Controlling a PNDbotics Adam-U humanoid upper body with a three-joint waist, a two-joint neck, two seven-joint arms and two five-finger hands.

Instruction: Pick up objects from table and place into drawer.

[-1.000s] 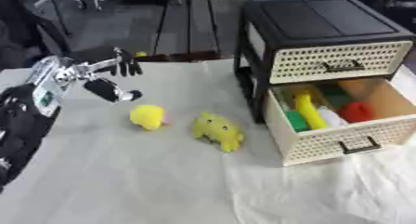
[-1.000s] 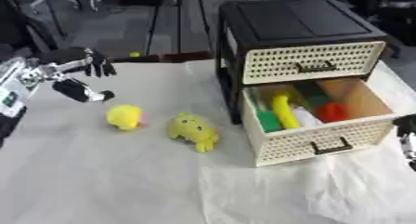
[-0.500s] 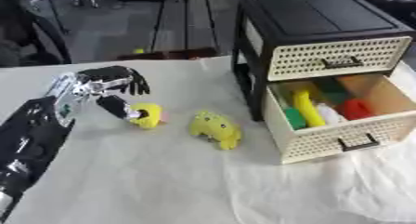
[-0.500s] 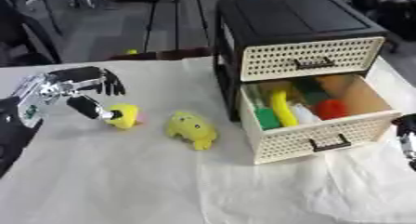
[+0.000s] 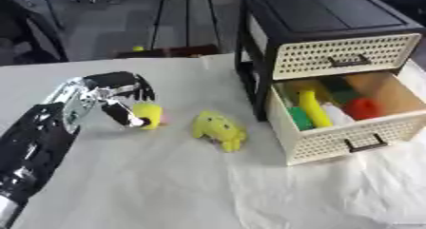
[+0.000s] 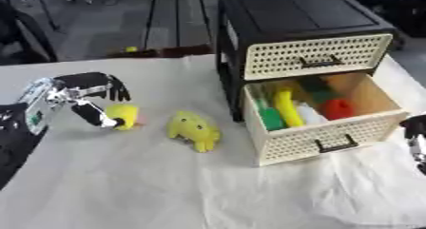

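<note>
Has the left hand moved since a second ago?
Yes. The left hand has come down and toward the drawer unit, from above and left of the round yellow toy to right against it, fingers curling over it.

Bare cloth (image 5: 150, 176) lies open toward the pulled-out drawer (image 5: 349, 128) (already crowded), the yellow toy (image 5: 218, 129) between

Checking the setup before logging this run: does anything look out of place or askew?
Nothing looks damaged or spilled. The white cloth is wrinkled in front of the open lower drawer. The yellow-green toy lies on its side.
</note>
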